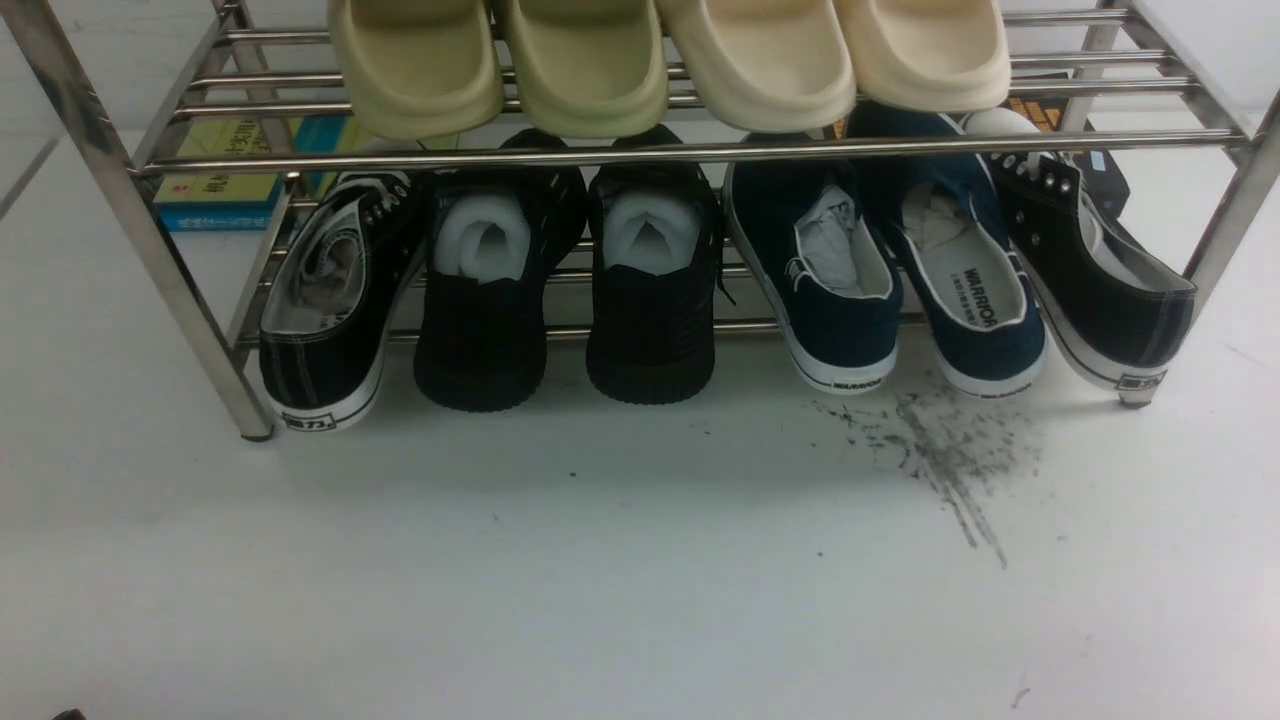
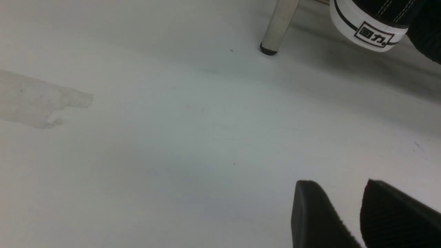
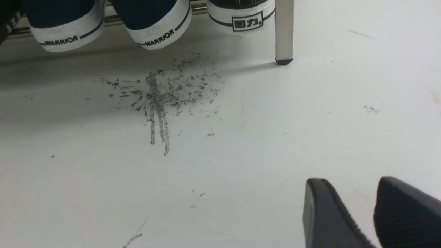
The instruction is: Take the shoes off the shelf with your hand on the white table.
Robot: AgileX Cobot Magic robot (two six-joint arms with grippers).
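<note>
The navy-blue shoes sit side by side on the lower tier of the steel shelf [image 1: 640,152], right of centre: one [image 1: 820,290] with paper stuffing, the other [image 1: 975,290] showing its "WARRIOR" insole. Their white heels [image 3: 65,34] [image 3: 162,31] overhang the white table [image 1: 600,560] above the dark scuff patch [image 1: 940,460]. My left gripper [image 2: 339,182] is open and empty over bare table, short of the shelf's left leg [image 2: 277,27]. My right gripper [image 3: 350,179] is open and empty, short of the right leg [image 3: 284,31]. No jointed black hand is in view.
Black lace-up sneakers stand at both ends of the lower tier [image 1: 325,310] [image 1: 1090,270], with all-black knit shoes [image 1: 490,290] [image 1: 650,290] between them and the navy pair. Beige slippers [image 1: 590,60] fill the top tier. Books [image 1: 230,175] lie behind the shelf.
</note>
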